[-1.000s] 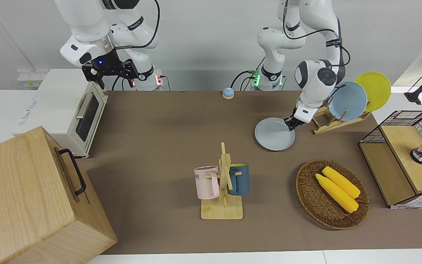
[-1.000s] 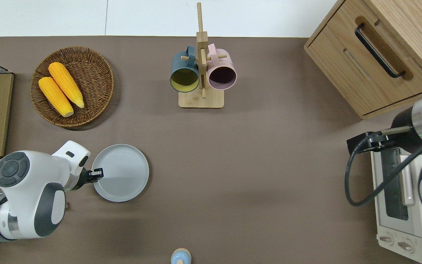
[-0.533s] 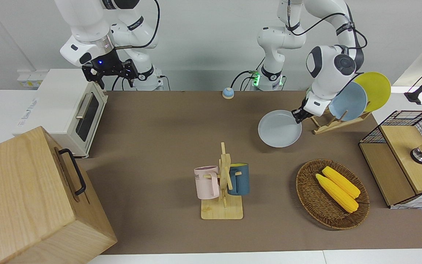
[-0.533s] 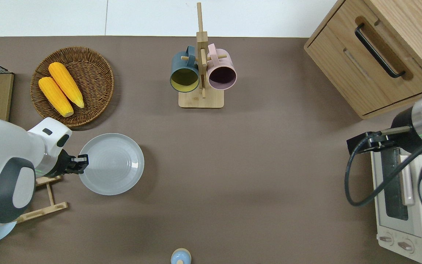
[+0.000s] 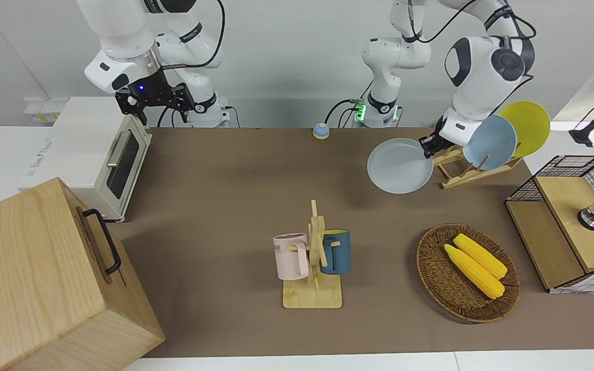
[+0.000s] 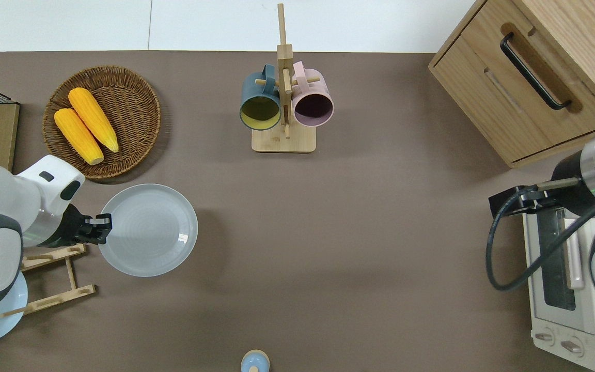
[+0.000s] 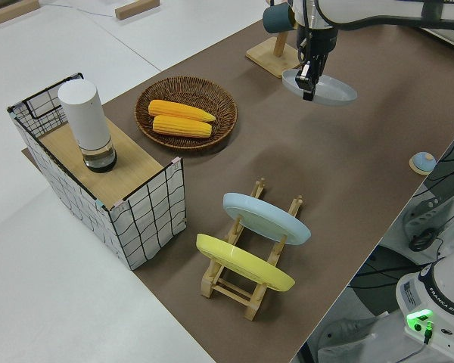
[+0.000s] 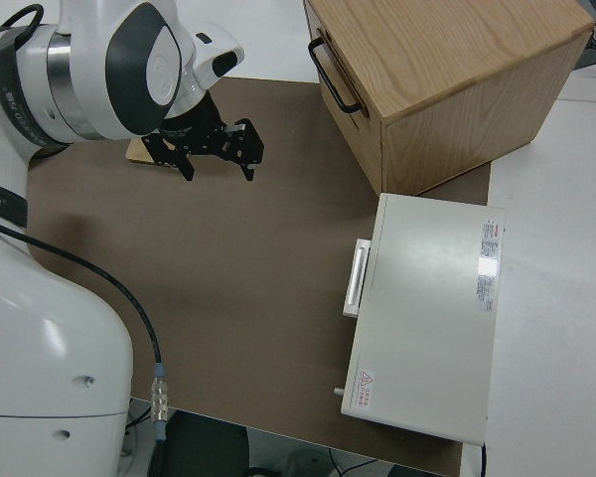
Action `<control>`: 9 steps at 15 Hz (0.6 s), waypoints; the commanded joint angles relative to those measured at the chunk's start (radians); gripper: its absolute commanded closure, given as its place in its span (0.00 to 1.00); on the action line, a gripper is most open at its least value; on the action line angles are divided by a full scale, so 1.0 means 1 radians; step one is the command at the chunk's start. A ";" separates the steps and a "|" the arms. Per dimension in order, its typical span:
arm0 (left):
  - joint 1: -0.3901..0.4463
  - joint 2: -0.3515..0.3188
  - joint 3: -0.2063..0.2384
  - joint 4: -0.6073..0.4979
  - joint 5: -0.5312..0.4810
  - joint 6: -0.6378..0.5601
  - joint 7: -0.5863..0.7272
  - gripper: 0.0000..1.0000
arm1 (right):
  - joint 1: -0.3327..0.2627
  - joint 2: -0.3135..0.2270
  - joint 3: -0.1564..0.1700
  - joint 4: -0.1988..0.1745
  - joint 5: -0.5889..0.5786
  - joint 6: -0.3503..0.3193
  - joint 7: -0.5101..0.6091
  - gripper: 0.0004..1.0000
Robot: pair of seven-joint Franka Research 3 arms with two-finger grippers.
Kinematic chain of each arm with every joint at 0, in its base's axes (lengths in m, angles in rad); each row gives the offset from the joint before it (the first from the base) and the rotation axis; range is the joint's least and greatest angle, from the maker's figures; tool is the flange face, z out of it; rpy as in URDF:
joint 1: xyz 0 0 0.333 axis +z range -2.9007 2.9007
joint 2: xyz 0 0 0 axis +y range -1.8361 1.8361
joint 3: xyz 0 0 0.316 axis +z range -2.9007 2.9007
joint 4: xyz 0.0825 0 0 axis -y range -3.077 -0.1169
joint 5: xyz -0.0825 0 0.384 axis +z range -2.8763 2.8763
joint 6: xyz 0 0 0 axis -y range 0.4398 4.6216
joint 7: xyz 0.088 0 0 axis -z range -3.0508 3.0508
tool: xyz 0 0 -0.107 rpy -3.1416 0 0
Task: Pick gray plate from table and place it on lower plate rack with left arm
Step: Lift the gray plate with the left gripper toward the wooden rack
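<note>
The gray plate [image 5: 399, 167] hangs in the air, roughly level, held by its rim. My left gripper [image 5: 428, 147] is shut on that rim. In the overhead view the plate [image 6: 147, 230] and the left gripper [image 6: 102, 227] are over the table just beside the light-wood plate rack [image 6: 55, 279]. The rack [image 5: 462, 172] holds a light blue plate [image 5: 493, 141] and a yellow plate [image 5: 526, 126] on edge. Its pegs at the gray plate's end are bare. The left side view shows the gray plate [image 7: 325, 87] lifted off the mat. My right arm is parked, its gripper [image 8: 219, 167] open.
A wicker basket [image 5: 431, 268] with two corn cobs lies farther from the robots than the rack. A mug stand [image 5: 313, 257] with two mugs stands mid-table. A wire crate [image 5: 565, 221], a toaster oven [image 5: 96, 154], a wooden cabinet [image 5: 44, 278] and a small blue bell [image 5: 320, 131] stand around.
My left gripper has lifted the gray plate off the table and carried it upward and toward the rack. The right arm has not moved.
</note>
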 commanded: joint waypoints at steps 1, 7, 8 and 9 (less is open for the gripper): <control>0.002 -0.016 0.011 0.034 -0.016 -0.062 0.010 1.00 | -0.023 -0.002 0.020 0.007 -0.006 -0.011 0.012 0.02; 0.002 -0.034 0.029 0.051 0.019 -0.085 0.007 1.00 | -0.023 -0.002 0.021 0.007 -0.006 -0.011 0.012 0.02; 0.002 -0.036 0.031 0.058 0.080 -0.092 0.005 1.00 | -0.023 -0.002 0.021 0.007 -0.006 -0.011 0.012 0.02; 0.002 -0.036 0.032 0.072 0.149 -0.111 0.010 1.00 | -0.023 -0.002 0.021 0.007 -0.005 -0.012 0.012 0.02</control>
